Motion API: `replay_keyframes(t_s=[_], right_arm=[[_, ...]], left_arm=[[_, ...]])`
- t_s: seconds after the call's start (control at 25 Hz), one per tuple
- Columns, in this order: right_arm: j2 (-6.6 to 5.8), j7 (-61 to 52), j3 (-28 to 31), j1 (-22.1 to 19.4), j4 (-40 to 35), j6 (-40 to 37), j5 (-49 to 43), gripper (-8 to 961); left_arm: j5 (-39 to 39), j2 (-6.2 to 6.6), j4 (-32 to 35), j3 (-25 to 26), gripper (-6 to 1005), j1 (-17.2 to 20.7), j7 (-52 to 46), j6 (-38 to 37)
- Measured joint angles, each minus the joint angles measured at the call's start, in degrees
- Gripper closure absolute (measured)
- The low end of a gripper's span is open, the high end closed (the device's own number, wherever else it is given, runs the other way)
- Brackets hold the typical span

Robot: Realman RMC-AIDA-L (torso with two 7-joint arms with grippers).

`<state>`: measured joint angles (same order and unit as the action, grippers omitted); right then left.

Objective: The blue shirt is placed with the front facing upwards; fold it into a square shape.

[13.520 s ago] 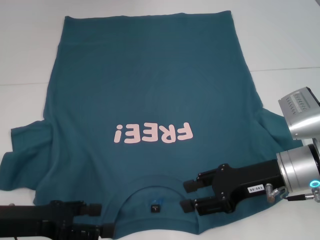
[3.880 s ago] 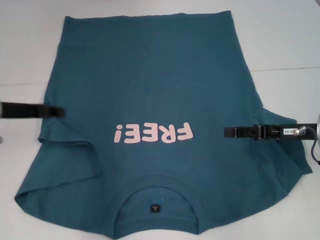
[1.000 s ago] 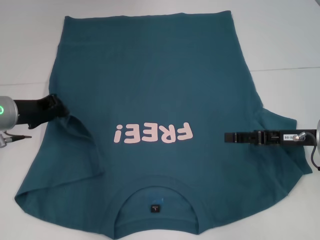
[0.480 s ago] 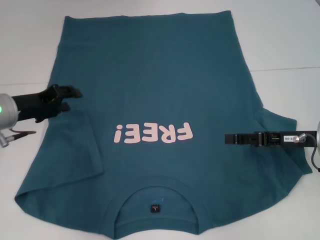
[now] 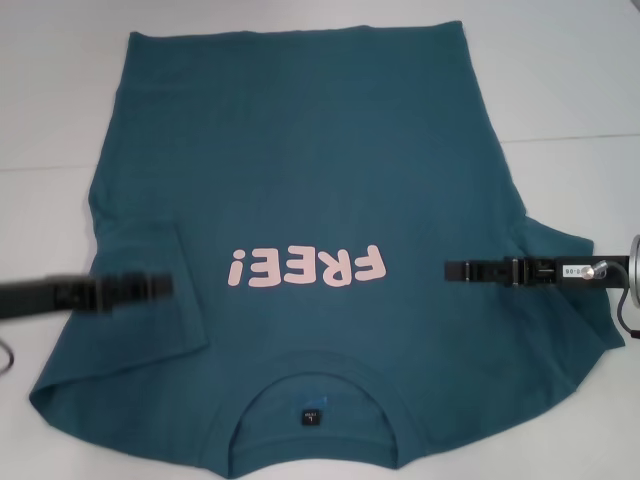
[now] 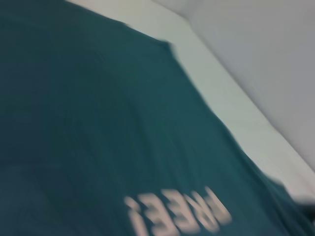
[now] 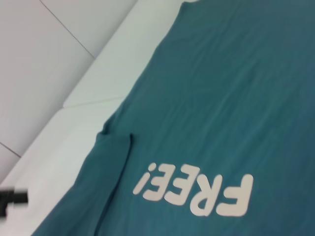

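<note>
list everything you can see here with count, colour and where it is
blue shirt: one, dark teal-blue, spread front up over most of the table, collar at the near edge, hem at the far side
FREE! lettering: one print, pale pink, on the chest, upside down in the head view
label: one, small and dark, inside the collar
left sleeve: one, teal, folded in onto the body
table: one, white, under the shirt
left gripper: one, black, over the folded left sleeve
right gripper: one, black, over the shirt's right side, level with the lettering
</note>
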<state>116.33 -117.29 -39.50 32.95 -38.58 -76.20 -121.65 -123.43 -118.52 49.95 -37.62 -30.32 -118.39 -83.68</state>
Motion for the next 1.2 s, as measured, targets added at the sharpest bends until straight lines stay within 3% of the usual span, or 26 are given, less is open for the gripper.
replay_keyframes(t_s=[0.24,0.36,0.68,0.88,1.08,1.2], right_arm=[[0.09,-0.4,0.1,0.0,0.0,-0.7,2.3,361],[-0.25,-1.5,0.1,0.0,0.0,-1.3,2.4,362],[-1.55,-2.3,2.1,-0.6,-0.4,-5.3,2.5,362],[-4.26,-6.1,4.9,-1.6,-1.0,-8.4,2.4,362],[-9.64,-13.4,4.9,-2.3,-2.2,-10.6,-0.7,362],[-11.53,-18.2,6.0,-2.4,-4.2,-10.2,-5.0,362]], left_arm=[[0.1,-4.34,6.6,-0.1,425,5.5,9.2,-5.3],[0.1,-5.0,7.2,-0.1,412,6.6,9.4,-5.5],[1.8,-5.24,6.2,-0.1,356,7.4,9.0,-7.3],[4.3,-5.26,5.5,0.0,367,7.8,9.0,-8.0],[4.9,-5.19,4.8,0.9,367,7.9,9.0,-7.9],[5.2,-5.29,4.8,0.9,367,7.8,8.9,-7.8]])
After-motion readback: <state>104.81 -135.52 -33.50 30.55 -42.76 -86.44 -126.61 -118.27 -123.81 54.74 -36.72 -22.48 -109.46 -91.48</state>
